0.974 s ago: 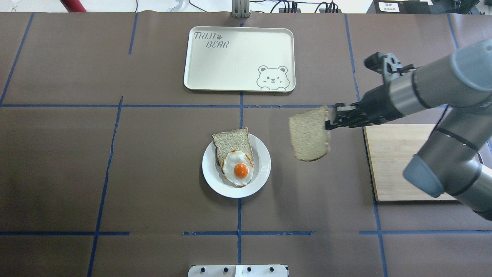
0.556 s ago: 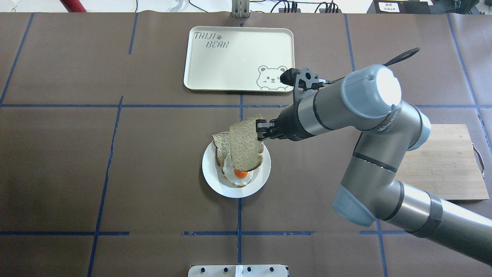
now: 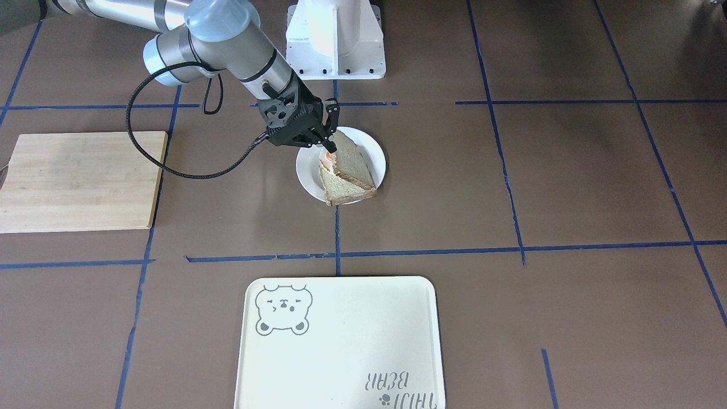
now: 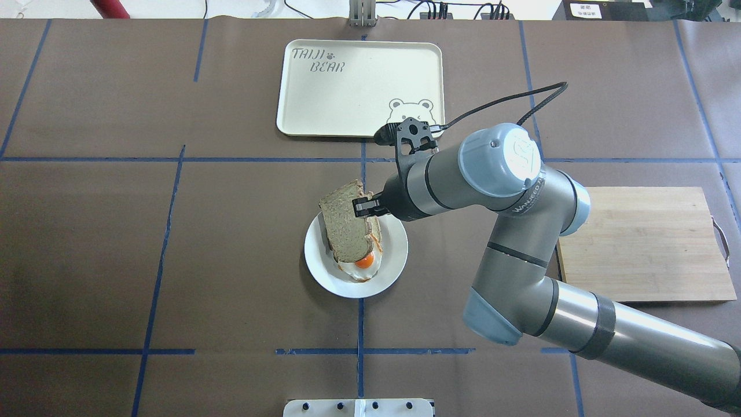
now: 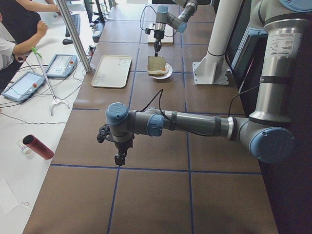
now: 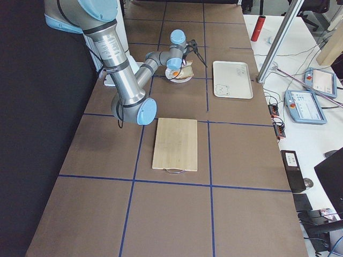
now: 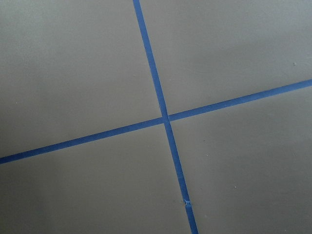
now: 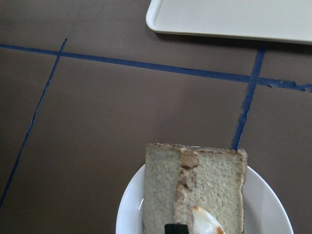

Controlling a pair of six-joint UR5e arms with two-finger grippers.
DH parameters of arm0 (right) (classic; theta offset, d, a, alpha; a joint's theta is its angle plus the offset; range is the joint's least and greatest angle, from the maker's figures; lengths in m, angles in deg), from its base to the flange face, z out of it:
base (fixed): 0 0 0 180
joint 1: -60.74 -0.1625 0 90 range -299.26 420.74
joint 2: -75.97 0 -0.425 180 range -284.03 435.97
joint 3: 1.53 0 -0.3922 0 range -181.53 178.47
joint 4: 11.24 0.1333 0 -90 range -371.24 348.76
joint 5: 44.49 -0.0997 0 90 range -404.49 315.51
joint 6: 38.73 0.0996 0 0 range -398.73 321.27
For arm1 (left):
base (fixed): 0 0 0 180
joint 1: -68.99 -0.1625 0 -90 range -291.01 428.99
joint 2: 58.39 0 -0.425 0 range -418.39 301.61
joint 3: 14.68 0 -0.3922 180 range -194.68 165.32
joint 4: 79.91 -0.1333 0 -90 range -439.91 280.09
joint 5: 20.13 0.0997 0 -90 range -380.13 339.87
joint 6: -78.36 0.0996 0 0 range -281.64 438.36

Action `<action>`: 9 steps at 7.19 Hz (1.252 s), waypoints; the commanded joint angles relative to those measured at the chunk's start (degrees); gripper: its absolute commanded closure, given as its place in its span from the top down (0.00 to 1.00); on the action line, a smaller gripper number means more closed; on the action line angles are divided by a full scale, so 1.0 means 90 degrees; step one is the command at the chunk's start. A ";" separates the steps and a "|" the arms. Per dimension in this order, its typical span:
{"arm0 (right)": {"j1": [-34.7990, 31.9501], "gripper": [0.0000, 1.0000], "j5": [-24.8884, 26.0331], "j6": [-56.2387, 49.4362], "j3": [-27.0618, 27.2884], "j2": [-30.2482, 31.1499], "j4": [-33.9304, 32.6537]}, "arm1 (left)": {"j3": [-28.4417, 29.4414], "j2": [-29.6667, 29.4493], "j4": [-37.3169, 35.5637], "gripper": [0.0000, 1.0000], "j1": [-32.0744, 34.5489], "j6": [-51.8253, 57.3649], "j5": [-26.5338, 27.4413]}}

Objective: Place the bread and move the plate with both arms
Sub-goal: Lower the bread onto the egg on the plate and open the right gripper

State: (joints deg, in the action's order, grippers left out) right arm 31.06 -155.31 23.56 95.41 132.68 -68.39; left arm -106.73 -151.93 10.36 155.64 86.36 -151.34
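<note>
My right gripper (image 4: 363,208) is shut on the top edge of the plain bread slice (image 4: 344,229). It holds the slice tilted just over the white plate (image 4: 324,272). The slice's lower end is down at the egg-topped slice (image 4: 363,262) that lies on the plate. The front-facing view shows the gripper (image 3: 329,149), the held bread (image 3: 349,162) and the plate (image 3: 372,150). In the right wrist view the held bread (image 8: 161,195) stands edge-on beside the egg slice (image 8: 219,185). My left gripper (image 5: 119,157) hangs over bare table far from the plate; I cannot tell whether it is open or shut.
The cream bear tray (image 4: 359,87) lies beyond the plate. A wooden cutting board (image 4: 642,243) lies to the right, under my right arm. The white pedestal (image 3: 335,40) stands at the robot's side. Blue tape lines cross the brown table.
My right arm has carried the bread leftward from beside the plate to over it and lowered it onto the egg slice. The plate has not moved.
</note>
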 commanded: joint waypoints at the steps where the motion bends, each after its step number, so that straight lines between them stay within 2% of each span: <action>1: 0.0182 0.00 0.0018 0.0003 -0.0253 0.0036 0.0384 | 0.0003 -0.0008 0.0000 1.00 0.0000 0.0000 0.0008; 5: 0.0114 0.00 0.0028 0.0013 -0.0204 0.0339 0.0394 | 0.0003 -0.0008 0.0000 1.00 0.0000 0.0000 -0.0001; 8: 0.0114 0.04 0.0184 0.0061 -0.0263 0.0359 0.0374 | -0.0007 -0.0017 0.0010 1.00 -0.0009 0.0000 -0.0001; 9: 0.0095 0.46 0.0203 0.0168 -0.0263 0.0359 0.0364 | -0.0026 -0.0017 0.0010 1.00 -0.0010 0.0000 -0.0001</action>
State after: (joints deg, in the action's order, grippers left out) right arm 32.05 -153.73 24.19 93.09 135.88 -65.03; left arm -106.85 -152.05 10.44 155.60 86.36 -151.32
